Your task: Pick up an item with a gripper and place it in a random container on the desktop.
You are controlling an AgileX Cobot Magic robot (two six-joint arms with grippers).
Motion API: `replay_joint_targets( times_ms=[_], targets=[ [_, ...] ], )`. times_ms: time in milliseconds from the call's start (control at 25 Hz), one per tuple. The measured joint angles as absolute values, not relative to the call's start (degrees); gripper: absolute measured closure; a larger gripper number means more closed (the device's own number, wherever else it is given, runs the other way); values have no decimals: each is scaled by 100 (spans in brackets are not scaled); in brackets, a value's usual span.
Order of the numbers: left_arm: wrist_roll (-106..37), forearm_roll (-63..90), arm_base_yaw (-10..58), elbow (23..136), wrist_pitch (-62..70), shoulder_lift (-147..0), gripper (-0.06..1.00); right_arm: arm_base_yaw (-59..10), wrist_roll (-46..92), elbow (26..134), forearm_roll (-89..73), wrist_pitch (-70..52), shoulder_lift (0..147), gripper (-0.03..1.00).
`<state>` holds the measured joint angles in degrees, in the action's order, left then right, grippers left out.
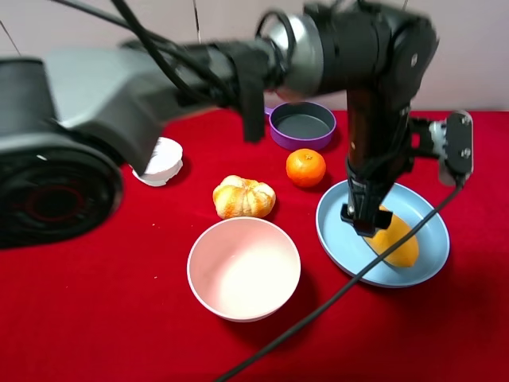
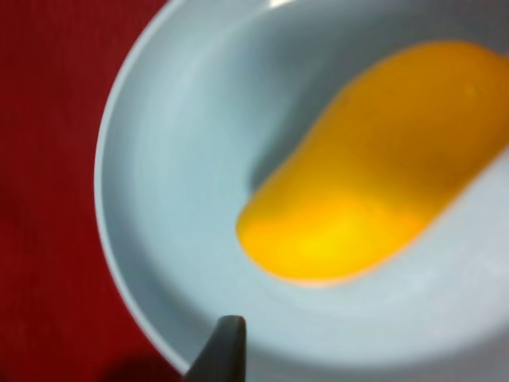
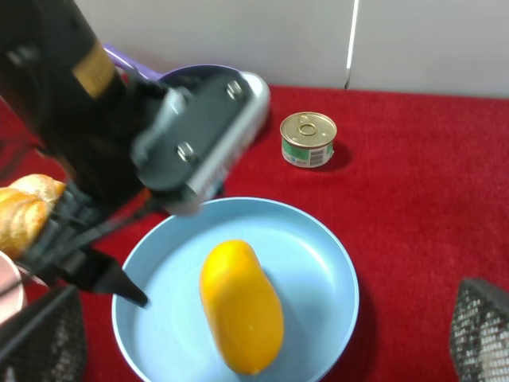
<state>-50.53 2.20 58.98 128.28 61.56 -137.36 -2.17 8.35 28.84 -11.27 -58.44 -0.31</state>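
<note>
The yellow mango (image 1: 398, 239) lies in the light-blue oval plate (image 1: 338, 231) on the red cloth, at the right. My left arm reaches across the table, and its gripper (image 1: 366, 227) hangs just over the mango's far end, open and empty. In the left wrist view the mango (image 2: 374, 167) rests in the plate (image 2: 175, 159), with one dark fingertip (image 2: 225, 346) over the rim. In the right wrist view the mango (image 3: 241, 306) lies in the plate (image 3: 318, 239), apart from the left finger (image 3: 119, 282). My right gripper (image 3: 266, 326) is partly open, clear of the plate.
A pink deep bowl (image 1: 243, 268) stands at the front middle, with a tan bread roll (image 1: 243, 197) behind it. A tangerine (image 1: 306, 167) and a purple pan (image 1: 302, 125) are further back. A white crumpled cup (image 1: 161, 161) lies at the left. A small tin can (image 3: 308, 139) stands beyond the plate.
</note>
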Motion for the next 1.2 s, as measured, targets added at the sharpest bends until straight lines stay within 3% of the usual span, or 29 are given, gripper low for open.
replay_joint_targets(
  times_ms=[680,1200],
  targets=[
    [-2747,-794,5558,12542,6741,-12128,0,-217,835,2884,-1127,-5831,-31,27],
    [-1444,-971,5311,10236,6737,-10162,0,-217,835,2884,-1131,-5827,-31,27]
  ],
)
